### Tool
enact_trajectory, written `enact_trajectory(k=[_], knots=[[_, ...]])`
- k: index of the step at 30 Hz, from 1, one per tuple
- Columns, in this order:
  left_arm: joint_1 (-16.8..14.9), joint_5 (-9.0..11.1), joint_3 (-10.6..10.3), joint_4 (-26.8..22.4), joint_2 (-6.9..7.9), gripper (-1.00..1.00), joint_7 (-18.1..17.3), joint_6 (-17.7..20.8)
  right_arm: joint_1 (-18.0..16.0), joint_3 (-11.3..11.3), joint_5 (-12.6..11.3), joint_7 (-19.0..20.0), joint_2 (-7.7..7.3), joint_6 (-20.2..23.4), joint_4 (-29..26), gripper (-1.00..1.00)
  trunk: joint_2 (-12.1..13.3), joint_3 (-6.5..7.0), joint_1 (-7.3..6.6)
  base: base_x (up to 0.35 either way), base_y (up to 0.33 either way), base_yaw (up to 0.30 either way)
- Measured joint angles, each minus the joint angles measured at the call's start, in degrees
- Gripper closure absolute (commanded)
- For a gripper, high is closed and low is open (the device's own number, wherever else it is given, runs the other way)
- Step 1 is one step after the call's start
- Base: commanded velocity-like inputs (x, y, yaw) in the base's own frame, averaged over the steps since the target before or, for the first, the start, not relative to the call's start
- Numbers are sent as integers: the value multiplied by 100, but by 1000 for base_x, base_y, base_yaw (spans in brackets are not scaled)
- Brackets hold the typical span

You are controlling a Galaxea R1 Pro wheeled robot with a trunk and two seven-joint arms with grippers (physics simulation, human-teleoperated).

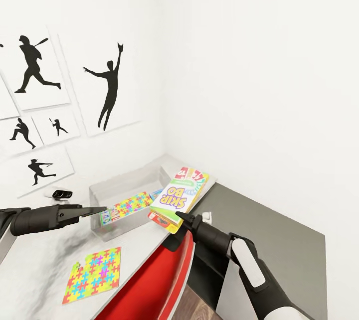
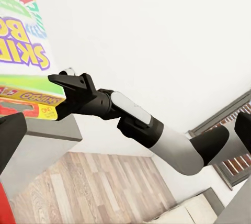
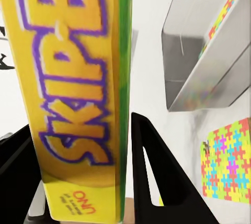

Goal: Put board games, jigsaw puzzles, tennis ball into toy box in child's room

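The Skip-Bo board game [image 1: 175,198] is held in the air beside the toy box [image 1: 119,188], over the surface's near edge. Its printed face is turned up and its long axis runs away from the robot toward the corner of the room, the far end raised a little. Its printed cover shows red and white [image 1: 192,174] at its far end.

The surface [image 1: 40,265] is pale grey, with a dark lower section [image 1: 279,240] to the right. White walls meet in a corner behind, the left one hung with black silhouette pictures [image 1: 107,85]. A red chair [image 1: 154,285] stands under the near edge.

One jigsaw puzzle [image 1: 93,274] lies flat on the surface; the second [image 1: 130,206] leans tilted inside the toy box.

The right claw [image 1: 174,218] grips the Skip-Bo box by its near end, fingers [image 3: 151,171] pressed on either side. The left claw [image 1: 97,210] hovers at the toy box's near wall, holding nothing; its fingers are wide open.
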Motion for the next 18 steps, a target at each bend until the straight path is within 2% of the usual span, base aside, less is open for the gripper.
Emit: enact_trajectory(k=[11, 18], knots=[[6, 0, 1, 0, -1, -100, 0, 0, 0, -2, -1, -4, -2, 0, 0, 100, 0, 0, 0, 0, 0, 4], [9, 0, -3, 0, -3, -100, 0, 0, 0, 26, 4, -30, -2, -10, 0, 100, 0, 0, 0, 0, 0, 216]])
